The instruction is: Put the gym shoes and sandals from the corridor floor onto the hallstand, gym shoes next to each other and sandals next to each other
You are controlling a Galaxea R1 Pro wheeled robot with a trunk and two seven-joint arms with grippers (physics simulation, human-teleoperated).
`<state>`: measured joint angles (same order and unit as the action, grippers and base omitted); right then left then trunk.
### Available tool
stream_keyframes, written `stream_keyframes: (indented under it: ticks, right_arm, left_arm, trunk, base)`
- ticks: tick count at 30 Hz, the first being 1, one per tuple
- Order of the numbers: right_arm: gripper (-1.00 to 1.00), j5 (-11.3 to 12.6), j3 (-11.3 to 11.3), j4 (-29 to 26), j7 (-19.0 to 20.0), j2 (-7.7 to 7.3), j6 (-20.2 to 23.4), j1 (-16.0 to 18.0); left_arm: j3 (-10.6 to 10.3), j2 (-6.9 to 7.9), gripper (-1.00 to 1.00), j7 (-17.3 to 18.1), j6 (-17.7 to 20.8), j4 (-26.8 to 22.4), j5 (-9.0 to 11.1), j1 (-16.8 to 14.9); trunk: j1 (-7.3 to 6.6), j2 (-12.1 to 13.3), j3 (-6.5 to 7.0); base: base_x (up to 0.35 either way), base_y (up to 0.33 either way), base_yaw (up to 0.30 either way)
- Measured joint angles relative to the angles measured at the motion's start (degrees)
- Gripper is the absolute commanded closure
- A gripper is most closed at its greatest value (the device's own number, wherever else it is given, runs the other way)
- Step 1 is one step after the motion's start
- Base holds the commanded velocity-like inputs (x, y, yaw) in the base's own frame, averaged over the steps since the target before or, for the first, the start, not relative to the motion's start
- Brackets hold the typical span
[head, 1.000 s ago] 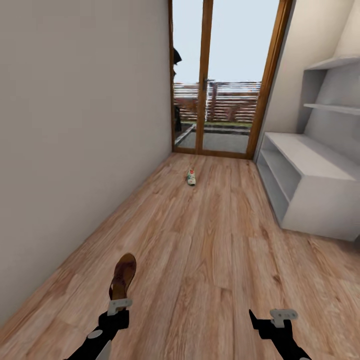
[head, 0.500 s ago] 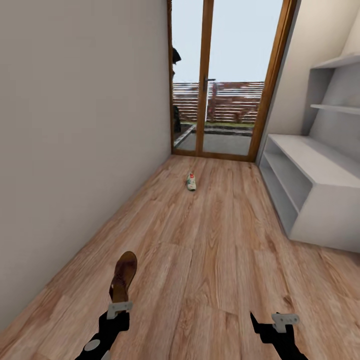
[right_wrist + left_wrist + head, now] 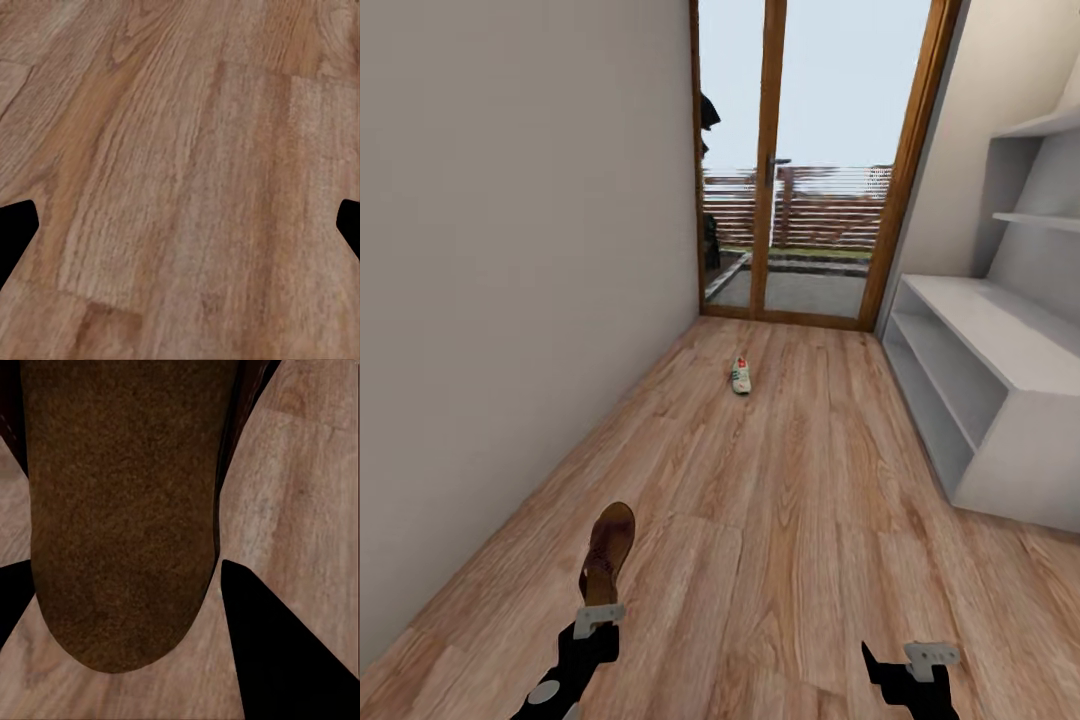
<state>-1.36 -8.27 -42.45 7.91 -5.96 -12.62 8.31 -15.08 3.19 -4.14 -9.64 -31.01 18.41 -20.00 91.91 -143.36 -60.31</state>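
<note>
My left gripper (image 3: 127, 607) grips a dark brown sandal (image 3: 606, 552) by one end, its fingers (image 3: 277, 652) closed against the sole above the corridor floor (image 3: 790, 520). My right gripper (image 3: 180, 225) hangs spread wide over bare planks, holding nothing. Farther on, one gym shoe (image 3: 741, 375) lies mid-floor near the glass door (image 3: 800, 160). The hallstand (image 3: 1000, 390) stands along the floor's right edge.

left arm (image 3: 565, 670): black, grey round disc, pale grey bracket | right arm (image 3: 915, 680): black, similar bracket, seemingly
</note>
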Motion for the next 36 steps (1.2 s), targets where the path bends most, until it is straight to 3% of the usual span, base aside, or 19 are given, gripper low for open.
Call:
stream_keyframes:
  ticks: [18,36]
  right_arm:
    - [-1.00,0.0,0.1,1.0,0.0,0.17,0.0,0.0]
    - [-1.00,0.0,0.1,2.2,0.0,0.20,0.0,0.0]
  left_arm:
    - [0.0,0.16,1.00,0.0,0.0,0.0,0.0,0.0]
    - [0.0,0.08,1.00,0.0,0.0,0.2,0.0,0.0]
  trunk:
    - [0.00,0.0,1.45]
    - [0.00,0.0,1.58]
  base:
    - [0.339,-0.065,-0.048]
    - [0.340,-0.001,-0.001]
